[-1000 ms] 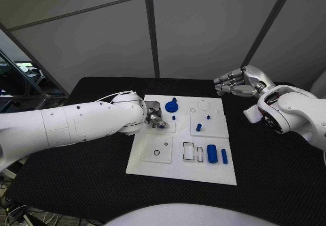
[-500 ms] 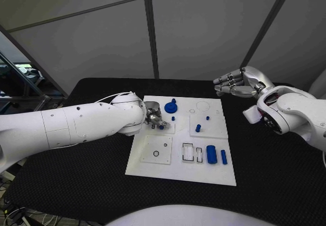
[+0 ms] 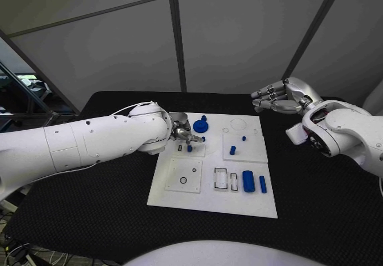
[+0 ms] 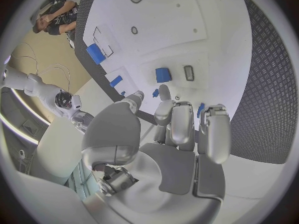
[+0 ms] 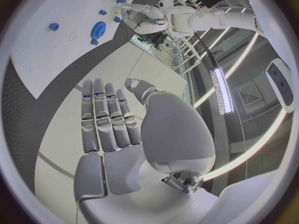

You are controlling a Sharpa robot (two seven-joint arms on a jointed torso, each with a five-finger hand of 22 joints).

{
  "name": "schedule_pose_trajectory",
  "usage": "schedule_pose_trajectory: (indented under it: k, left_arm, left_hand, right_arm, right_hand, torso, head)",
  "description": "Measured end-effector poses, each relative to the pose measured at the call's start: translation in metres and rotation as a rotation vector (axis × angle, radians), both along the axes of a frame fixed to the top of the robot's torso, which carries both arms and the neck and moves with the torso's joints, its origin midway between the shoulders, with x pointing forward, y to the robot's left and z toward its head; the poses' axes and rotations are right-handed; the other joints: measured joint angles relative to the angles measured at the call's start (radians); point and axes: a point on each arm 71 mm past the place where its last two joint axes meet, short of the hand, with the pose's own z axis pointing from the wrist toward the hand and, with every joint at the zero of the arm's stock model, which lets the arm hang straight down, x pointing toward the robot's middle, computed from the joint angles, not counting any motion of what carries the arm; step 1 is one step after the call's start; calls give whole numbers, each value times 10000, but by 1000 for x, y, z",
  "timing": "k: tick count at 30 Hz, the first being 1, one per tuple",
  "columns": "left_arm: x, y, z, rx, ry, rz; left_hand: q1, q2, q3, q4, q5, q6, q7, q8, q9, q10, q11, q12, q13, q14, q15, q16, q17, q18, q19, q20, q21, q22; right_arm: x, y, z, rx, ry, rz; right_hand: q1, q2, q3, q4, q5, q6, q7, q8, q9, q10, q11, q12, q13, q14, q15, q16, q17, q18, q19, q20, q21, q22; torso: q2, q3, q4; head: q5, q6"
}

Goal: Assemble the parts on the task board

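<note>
The flat white rectangular task board (image 3: 209, 197) carries about eight small blue plastic parts, among them one round gear (image 3: 200, 126) just beside the left hand (image 3: 182, 133). That hand's fingers (image 4: 181, 126) are apart above the board, holding nothing. The right hand (image 3: 281, 95), beyond the board's far corner, is loosely curled and empty.

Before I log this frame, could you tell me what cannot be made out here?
- Head view: the whole of the small blue part by the left hand; the fingertips cover some of it.
- Left wrist view: a small blue piece lies on the board beyond the fingers, mostly hidden, so its shape is unclear.
- Head view: markings in the task board slots are too small to read.
- The right hand hovers open.
</note>
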Motion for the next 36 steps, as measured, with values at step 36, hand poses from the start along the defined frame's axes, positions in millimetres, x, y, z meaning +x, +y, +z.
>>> schedule_pose_trajectory:
  k: [36]
  left_arm:
    - [-4, 14, 5, -181, 208, 104]
  left_hand:
    - [517, 248, -812, 235, 0, -110, 109, -311, -74, -129, 128, -180, -295, -34, -33, 0, -1, 2, 0, 1, 0, -3]
  right_arm:
    - [1, -3, -1, -12, 9, -84]
  right_hand:
    - [1, 0, -1, -1, 0, 0, -1, 0, 0, 0, 2, 0, 1, -71, 1, 0, -16, 0, 0, -1, -1, -21]
  torso:
    - [-12, 0, 7]
  head:
    - [45, 6]
